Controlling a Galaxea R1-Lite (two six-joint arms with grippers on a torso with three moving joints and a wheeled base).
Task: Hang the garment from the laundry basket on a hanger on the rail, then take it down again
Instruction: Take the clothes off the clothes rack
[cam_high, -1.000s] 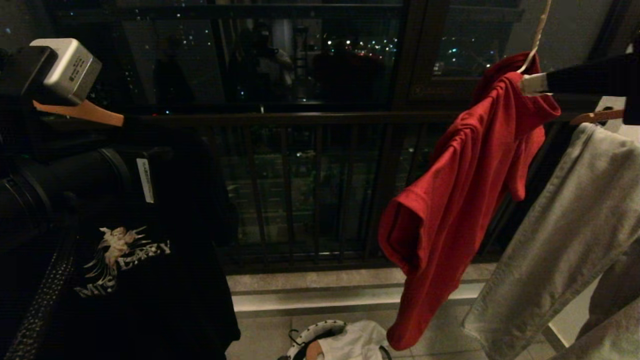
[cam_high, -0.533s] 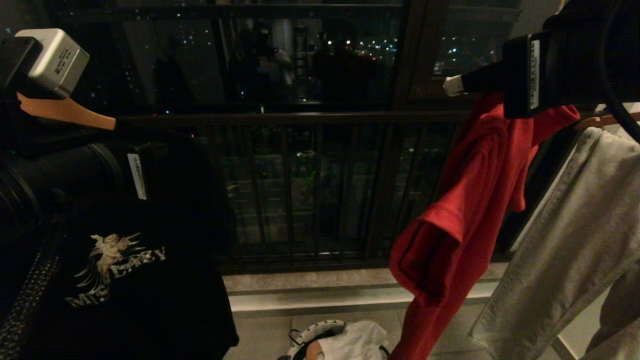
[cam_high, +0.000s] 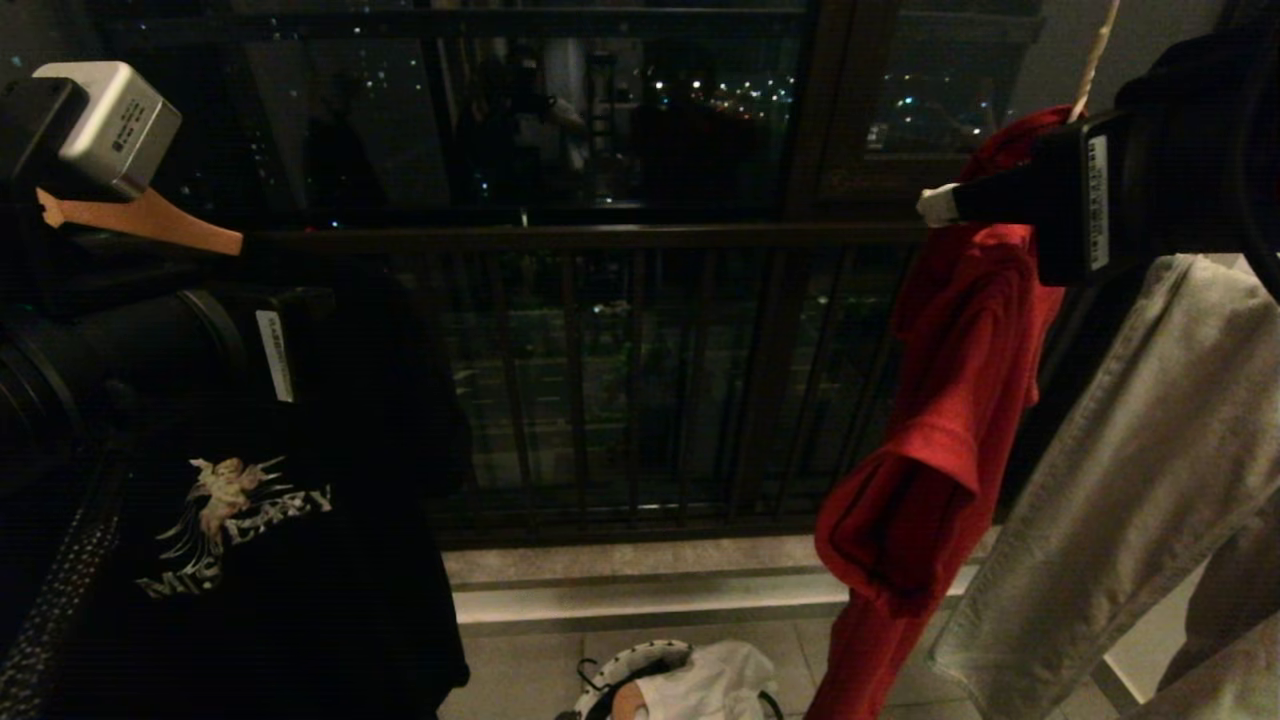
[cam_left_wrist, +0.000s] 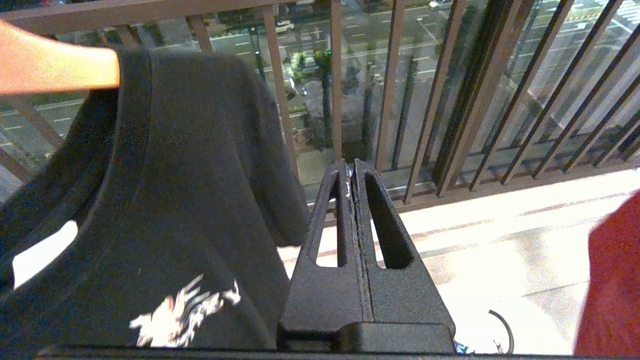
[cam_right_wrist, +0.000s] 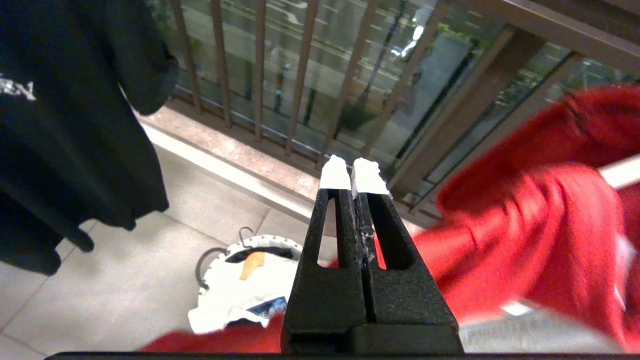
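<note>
Garment (cam_high: 960, 400) hangs at the right of the head view, bunched on the thin white hanger (cam_high: 1090, 60), whose neck rises above it toward the rail out of view. Over the last second the right end effector (cam_high: 935, 205) has swung in front of the shirt's shoulder and now sits at its upper edge, white-tipped fingers (cam_right_wrist: 334, 175) pressed together with nothing between them. The shirt has swayed and drawn in: its lower sleeve hangs nearer the grey trousers (cam_high: 1120, 480) than before. That suggests the hanging step is done and the arm is positioning for the take-down. The red cloth is creased and folded, its chest print hidden. The left end effector (cam_left_wrist: 352, 172) is closed and empty beside the black shirt (cam_high: 250, 500). The basket (cam_high: 640, 665) sits on the floor below.
</note>
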